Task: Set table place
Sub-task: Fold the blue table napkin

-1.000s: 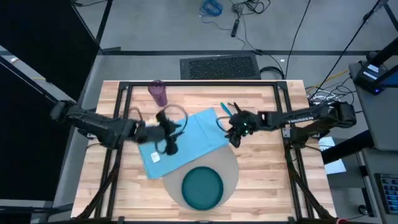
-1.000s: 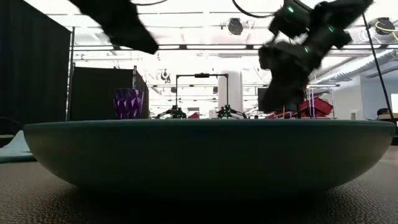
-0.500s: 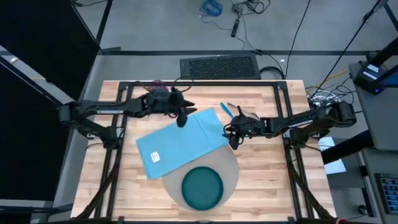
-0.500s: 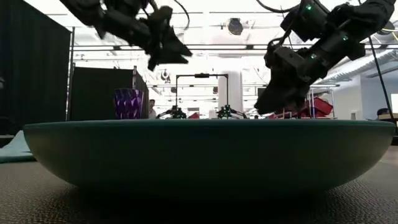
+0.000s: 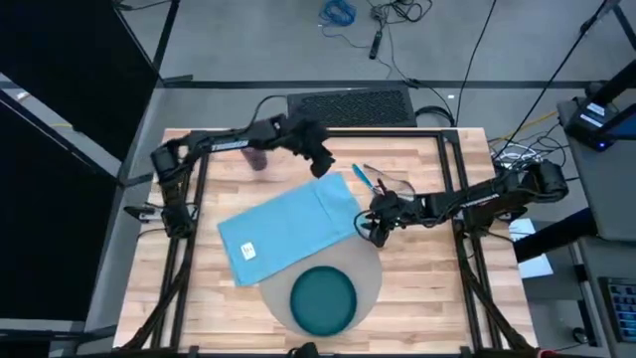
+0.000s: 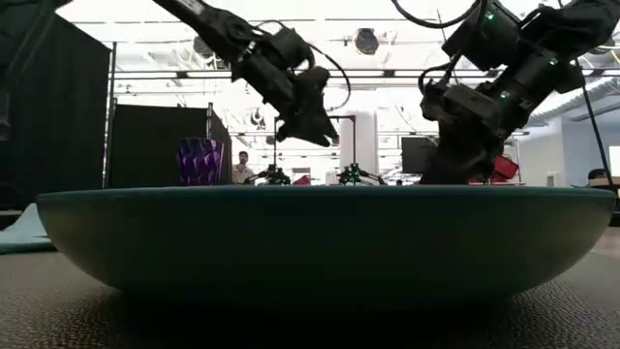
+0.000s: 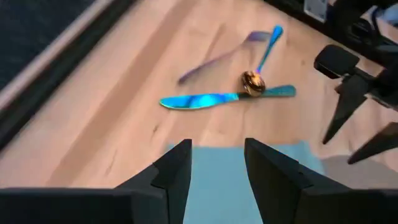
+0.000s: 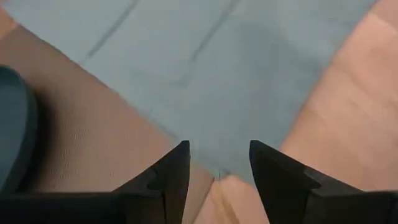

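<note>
Left fingers [image 5: 324,165] moved beyond napkin [image 5: 288,227] with unreadable tag.

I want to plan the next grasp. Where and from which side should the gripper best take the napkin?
Probably the napkin's corner nearest the right gripper, pinched from above. The cloth lies flat, partly over the mat, and that corner sits just ahead of the open fingers.

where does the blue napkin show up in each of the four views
High view: the napkin lies mid-table, one corner over the round mat.
Low view: only a pale edge at far left, behind the plate.
Left wrist view: a strip between that arm's fingers.
Right wrist view: fills the upper part.
Shared landmark: the mat, also in the right wrist view.
</note>
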{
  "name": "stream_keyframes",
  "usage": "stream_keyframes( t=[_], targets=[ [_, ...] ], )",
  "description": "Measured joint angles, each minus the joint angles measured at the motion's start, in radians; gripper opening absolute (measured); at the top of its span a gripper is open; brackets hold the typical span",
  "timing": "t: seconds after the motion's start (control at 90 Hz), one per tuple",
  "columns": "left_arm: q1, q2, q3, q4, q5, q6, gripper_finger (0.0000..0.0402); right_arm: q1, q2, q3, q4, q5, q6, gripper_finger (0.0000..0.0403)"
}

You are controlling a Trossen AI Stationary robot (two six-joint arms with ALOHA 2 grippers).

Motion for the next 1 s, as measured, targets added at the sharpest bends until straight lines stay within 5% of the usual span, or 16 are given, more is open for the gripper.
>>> stream_keyframes(
  t=[0.356,0.811,1.0],
  targets=[
    [0.034,0.159,0.111,-0.1,0.021,0.034,0.0134,-0.001,0.0,-0.163,0.284,-0.005,0.089,0.0153],
    [0.032,0.236,0.198,-0.228,0.016,0.052,0.0134,0.0,0.0,-0.164,0.311,-0.013,0.081,0.0153],
    [-0.015,0.206,0.305,-0.462,-0.164,0.208,0.0134,0.0,0.0,-0.164,0.317,-0.014,0.073,0.0153]
  ],
)
